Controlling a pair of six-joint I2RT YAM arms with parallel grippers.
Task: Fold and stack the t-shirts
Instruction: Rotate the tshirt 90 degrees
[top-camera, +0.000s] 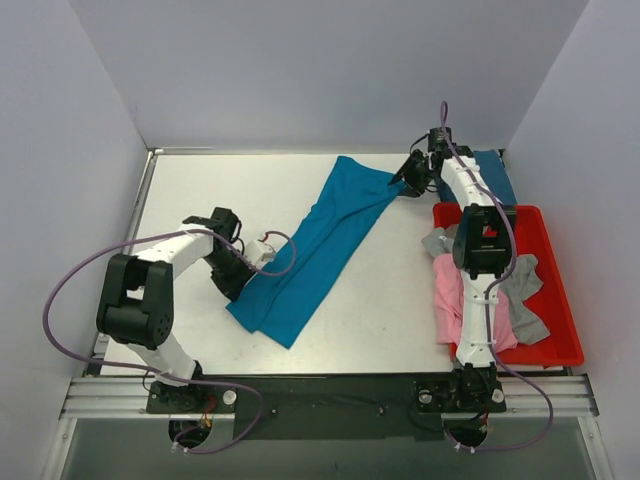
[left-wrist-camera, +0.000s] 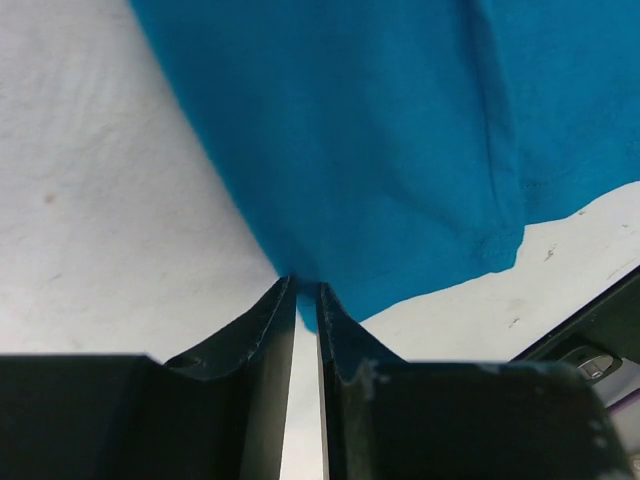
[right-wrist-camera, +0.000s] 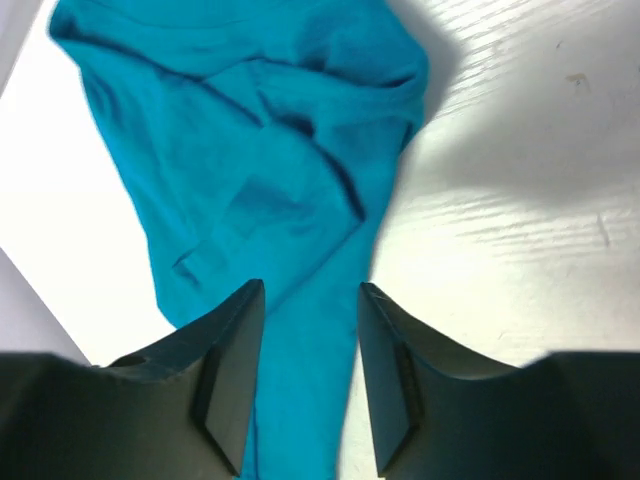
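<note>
As I look from the left side of the top view, the left gripper (left-wrist-camera: 303, 290) is at the lower left end of the teal shirt (top-camera: 320, 245). This shirt lies as a long band across the table (top-camera: 200, 190), running from lower left up to the upper right. The left fingers (left-wrist-camera: 260, 340) stand only a narrow slit apart, and bright table shows through the slit. The hem of the shirt comes just to their tips. I judge this to be a loose hold or none, not a firm pinch.

The cloth is soft, light and limp, so I expect it to sag and crease wherever it is not supported. It is best taken at a hem or a corner, with one arm at each end.

At the upper right end, the right gripper (right-wrist-camera: 310, 290) is over the bunched, wrinkled part of the same shirt. Its fingers (right-wrist-camera: 230, 370) are clearly spread. The cloth passes under the gap between them and neither pad grips it.

Further right, a red tray (top-camera: 545, 245) holds a pink shirt (top-camera: 450, 295) and a grey shirt (top-camera: 520, 300), both crumpled. Another teal shirt (top-camera: 492, 170) lies just above the tray, partly hidden by the right arm.
</note>
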